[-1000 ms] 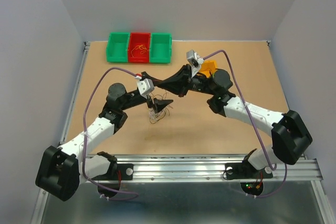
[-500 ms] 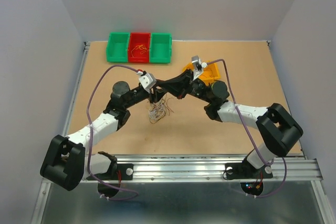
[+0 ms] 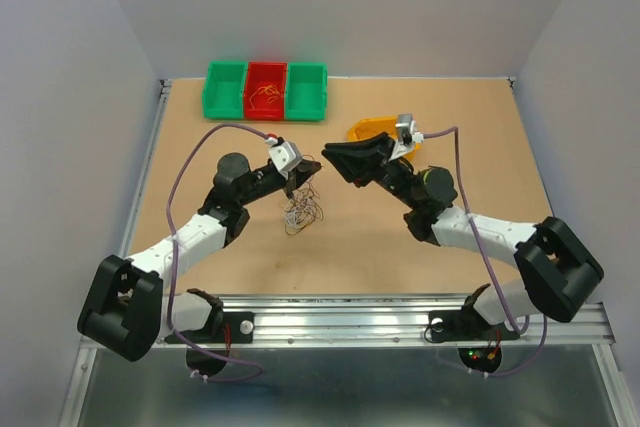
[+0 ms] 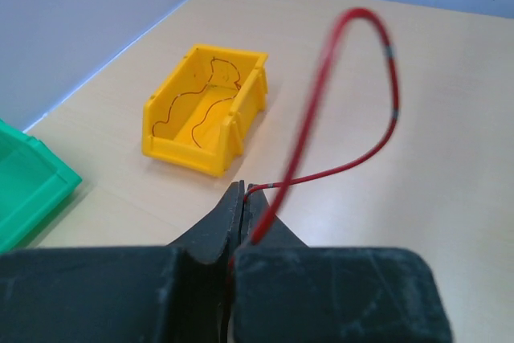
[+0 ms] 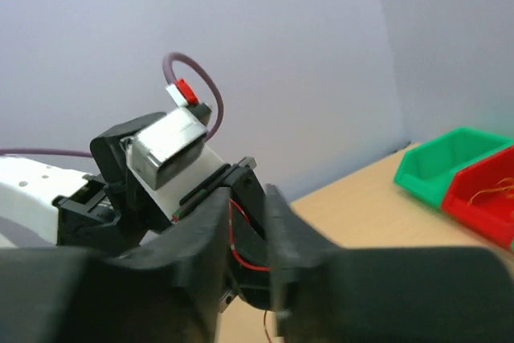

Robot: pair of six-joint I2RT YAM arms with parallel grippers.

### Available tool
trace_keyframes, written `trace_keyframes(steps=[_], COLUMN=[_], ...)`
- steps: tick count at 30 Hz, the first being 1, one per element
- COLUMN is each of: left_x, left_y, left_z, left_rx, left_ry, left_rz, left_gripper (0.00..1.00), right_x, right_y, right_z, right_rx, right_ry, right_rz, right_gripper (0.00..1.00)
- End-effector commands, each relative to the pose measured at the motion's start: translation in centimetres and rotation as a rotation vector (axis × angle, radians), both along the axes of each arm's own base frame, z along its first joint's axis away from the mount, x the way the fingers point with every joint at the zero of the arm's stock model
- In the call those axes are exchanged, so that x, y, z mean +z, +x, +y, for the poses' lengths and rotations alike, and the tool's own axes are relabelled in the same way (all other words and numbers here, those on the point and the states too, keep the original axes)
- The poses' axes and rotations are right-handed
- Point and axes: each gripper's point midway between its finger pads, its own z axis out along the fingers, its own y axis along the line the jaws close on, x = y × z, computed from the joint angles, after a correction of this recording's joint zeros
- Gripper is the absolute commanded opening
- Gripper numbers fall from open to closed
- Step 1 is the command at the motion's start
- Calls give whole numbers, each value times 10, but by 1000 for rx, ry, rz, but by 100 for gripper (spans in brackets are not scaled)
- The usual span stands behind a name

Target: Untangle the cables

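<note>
The left pincer [image 4: 243, 192] is clamped on a red wire [image 4: 309, 110], the right pincer [image 5: 247, 194] stands slightly apart and empty close by, and the other cables [image 3: 302, 212] lie in a loose tangle on the counter [image 3: 380, 247] near the left one. If the red wire is snagged there, a pull may tighten the knot or drag the heap along; so thin a wire could also slip free.

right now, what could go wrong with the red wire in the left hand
The left hand pinches the red wire only at its tips, so a pull might slip it free. Lifting may drag or tighten the tangle nearby. The right hand, open, is close and could bump the left.
</note>
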Motion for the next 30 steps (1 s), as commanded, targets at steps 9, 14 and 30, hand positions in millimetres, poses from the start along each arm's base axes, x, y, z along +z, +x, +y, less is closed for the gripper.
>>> trace_keyframes(steps=[9,14,30], left_x=[103,131,83], left_y=[28,40,57], left_z=[-1,-10,-9], left_rx=[89,81,198], left_ry=[-88,-123,-100], left_rz=[62,72,149], left_gripper=[0,0,0], right_x=[-3,-30,-56], right_y=[-5,12,50], right_z=[-16,-8,26], right_rx=[-116,-142,-133], right_ry=[-225,-319,-388], right_rz=[-112,-81,-45], right_gripper=[90,98,100])
